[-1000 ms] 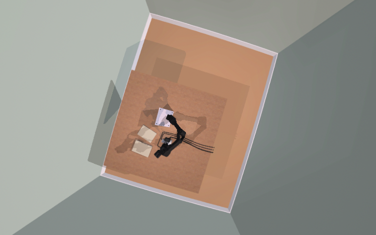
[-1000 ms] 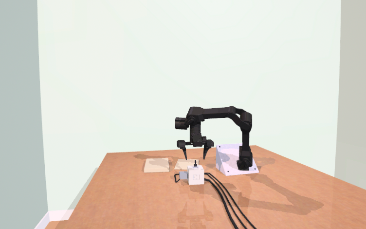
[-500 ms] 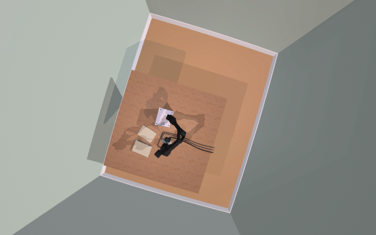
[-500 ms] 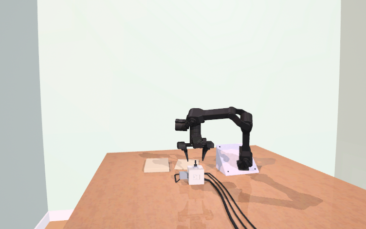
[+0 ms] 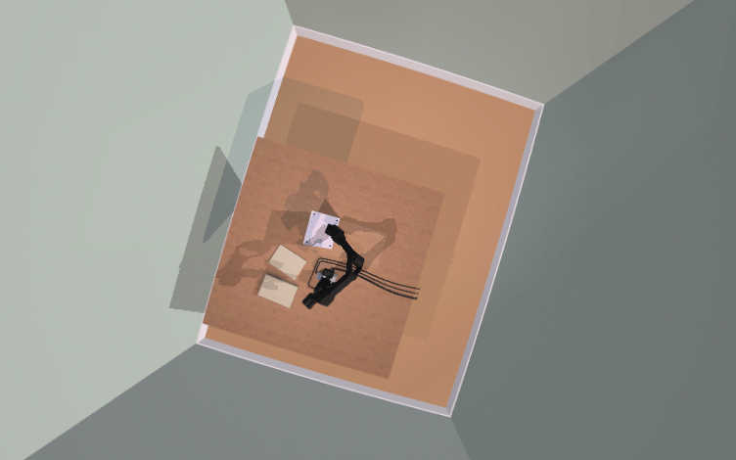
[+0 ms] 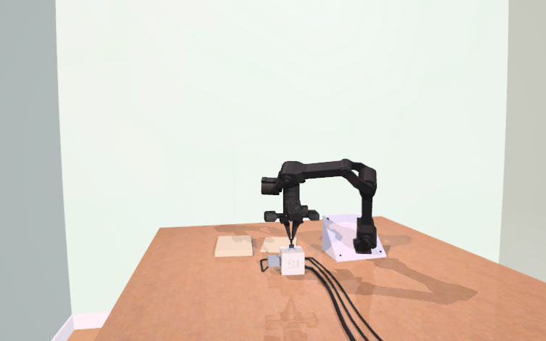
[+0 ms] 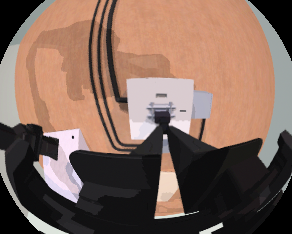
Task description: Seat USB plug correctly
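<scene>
The white power cube (image 6: 292,263) (image 7: 180,91) stands on the wooden table (image 6: 207,296). In the overhead view it is mostly hidden under the arm. The small dark USB plug (image 7: 162,113) sticks up from the socket on the cube's top face. My gripper (image 6: 290,241) (image 7: 164,131) points straight down over the cube. Its fingertips are pinched together around the plug just above the top face. The plug is too small to make out in the side view.
Two beige pads (image 6: 234,246) (image 6: 271,244) (image 5: 287,261) (image 5: 277,290) lie behind the cube. Three black cables (image 6: 338,296) (image 5: 393,284) (image 7: 100,41) run from the cube across the table. A grey adapter (image 6: 272,261) (image 7: 202,103) sits on the cube's side. The arm's white base mount (image 6: 338,239) (image 5: 316,225) stands at the right.
</scene>
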Tool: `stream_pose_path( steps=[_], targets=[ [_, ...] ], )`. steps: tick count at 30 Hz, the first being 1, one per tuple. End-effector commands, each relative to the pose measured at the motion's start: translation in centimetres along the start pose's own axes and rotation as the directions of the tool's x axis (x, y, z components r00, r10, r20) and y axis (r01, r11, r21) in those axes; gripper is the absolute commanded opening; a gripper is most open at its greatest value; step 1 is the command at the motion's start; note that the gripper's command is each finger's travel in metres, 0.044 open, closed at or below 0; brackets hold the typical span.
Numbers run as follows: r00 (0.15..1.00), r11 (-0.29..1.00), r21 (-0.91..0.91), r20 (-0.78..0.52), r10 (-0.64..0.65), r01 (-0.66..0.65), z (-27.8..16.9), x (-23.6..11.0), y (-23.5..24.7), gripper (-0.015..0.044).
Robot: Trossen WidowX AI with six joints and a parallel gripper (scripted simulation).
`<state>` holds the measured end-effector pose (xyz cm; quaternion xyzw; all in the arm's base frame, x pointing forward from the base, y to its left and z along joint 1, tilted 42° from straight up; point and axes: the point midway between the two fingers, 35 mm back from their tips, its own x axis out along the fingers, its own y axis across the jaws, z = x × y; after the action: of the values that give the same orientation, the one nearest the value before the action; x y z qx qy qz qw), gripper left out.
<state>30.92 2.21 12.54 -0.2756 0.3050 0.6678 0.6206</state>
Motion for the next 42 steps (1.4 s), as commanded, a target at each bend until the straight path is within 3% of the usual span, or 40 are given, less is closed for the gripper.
stream_pose_path(
  steps=[1,42],
  targets=[
    [1.0,1.0,0.0,0.0,0.0,0.0,0.0,0.0,0.0,0.0],
    [1.0,1.0,0.001,-0.001,0.001,-0.001,0.0,-1.8,0.0,0.0]
  ],
)
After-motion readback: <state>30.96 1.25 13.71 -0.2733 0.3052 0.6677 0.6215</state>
